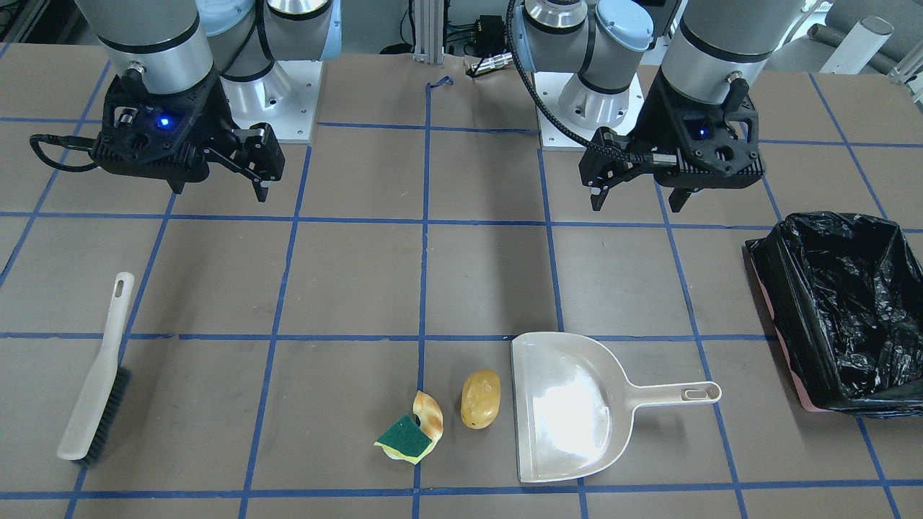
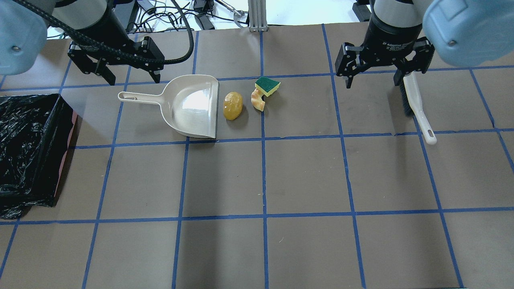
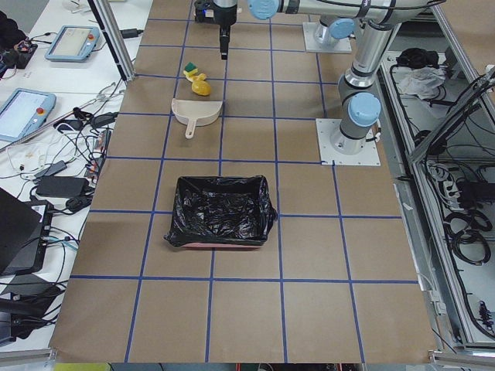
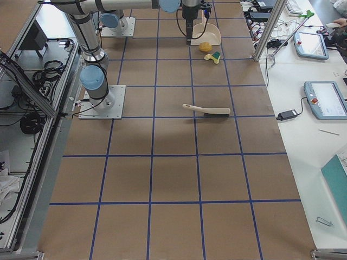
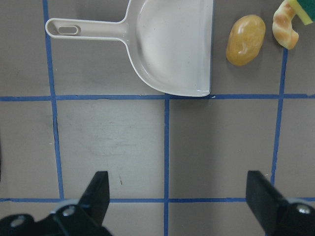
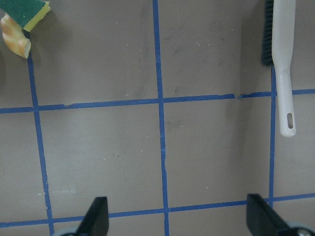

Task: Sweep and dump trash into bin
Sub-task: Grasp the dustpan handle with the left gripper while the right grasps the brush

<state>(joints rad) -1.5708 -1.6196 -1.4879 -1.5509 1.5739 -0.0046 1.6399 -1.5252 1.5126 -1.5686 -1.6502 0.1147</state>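
The trash lies together on the table: a yellow-brown potato-like lump (image 1: 480, 408) (image 2: 233, 105) (image 5: 245, 40), a tan croissant-like piece (image 1: 430, 413) (image 2: 258, 100) and a green-and-yellow sponge piece (image 1: 405, 437) (image 2: 268, 85). The bin (image 1: 782, 288) (image 2: 28, 148), lined with a black bag, stands at the table's end on my left side. My left gripper (image 1: 640, 205) (image 2: 133, 78) (image 5: 179, 196) is open and empty, raised above the table near the dustpan's handle. My right gripper (image 1: 220, 189) (image 2: 372, 82) (image 6: 177, 216) is open and empty, raised near the brush.
A beige dustpan (image 1: 570, 411) (image 2: 192, 106) (image 5: 172, 44) lies flat, its open edge facing the potato lump. A beige brush with dark bristles (image 1: 97, 375) (image 2: 415, 104) (image 6: 283, 64) lies on my right side. Blue tape lines grid the brown table.
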